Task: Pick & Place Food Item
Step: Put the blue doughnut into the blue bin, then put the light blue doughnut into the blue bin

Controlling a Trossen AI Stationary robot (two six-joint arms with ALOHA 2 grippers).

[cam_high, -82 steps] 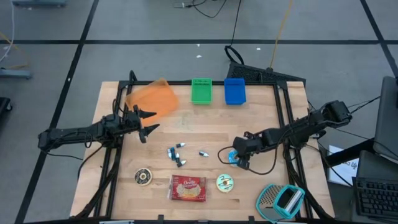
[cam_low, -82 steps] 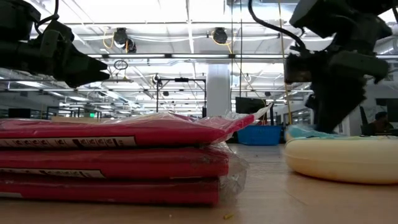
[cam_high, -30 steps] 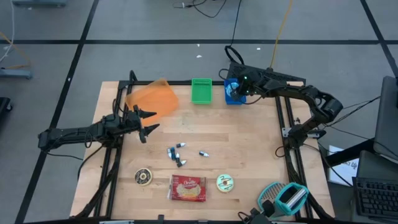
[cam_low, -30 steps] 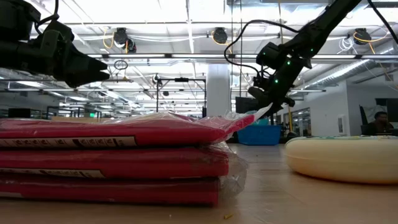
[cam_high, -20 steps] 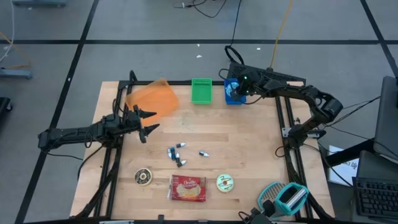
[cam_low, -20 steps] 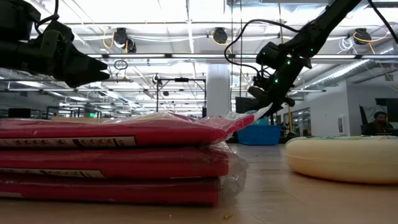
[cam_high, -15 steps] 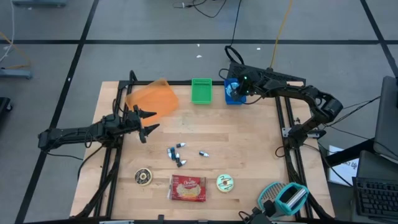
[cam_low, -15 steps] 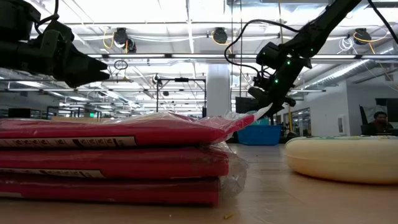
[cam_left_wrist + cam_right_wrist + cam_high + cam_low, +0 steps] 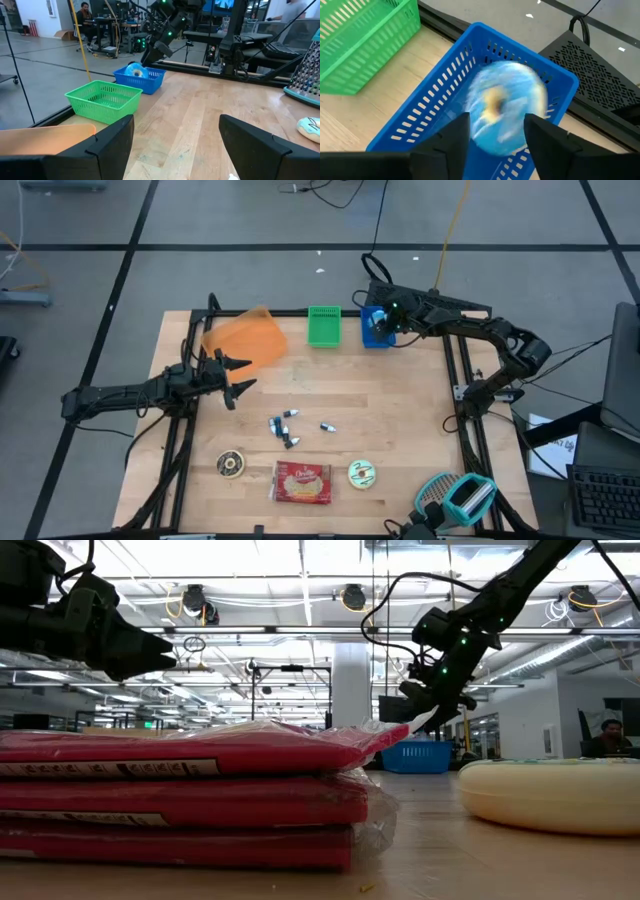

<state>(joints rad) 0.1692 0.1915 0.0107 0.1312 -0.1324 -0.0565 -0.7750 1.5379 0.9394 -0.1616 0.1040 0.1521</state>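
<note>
while my right gripper (image 9: pixel 495 137) hangs right over the blue basket (image 9: pixel 440 120), its fingers stand apart with nothing clamped between them. blue donut (image 9: pixel 505 107) sits just past my fingertips, inside the basket, blurred in my wrist view. from the left wrist view the donut shows above the basket rim, directly under my gripper. green basket (image 9: pixel 323 326) is just beside the blue one, on the side toward my other arm. left gripper (image 9: pixel 236 375) waits well apart across the table (image 9: pixel 400 410), fingers spread, empty, near the orange sheet (image 9: pixel 243 338). far from my right gripper, at the table's near edge: red packet (image 9: pixel 302 483), white donut (image 9: pixel 362 473), dark donut (image 9: pixel 231 464), small wrapped pieces (image 9: pixel 285 426).
</note>
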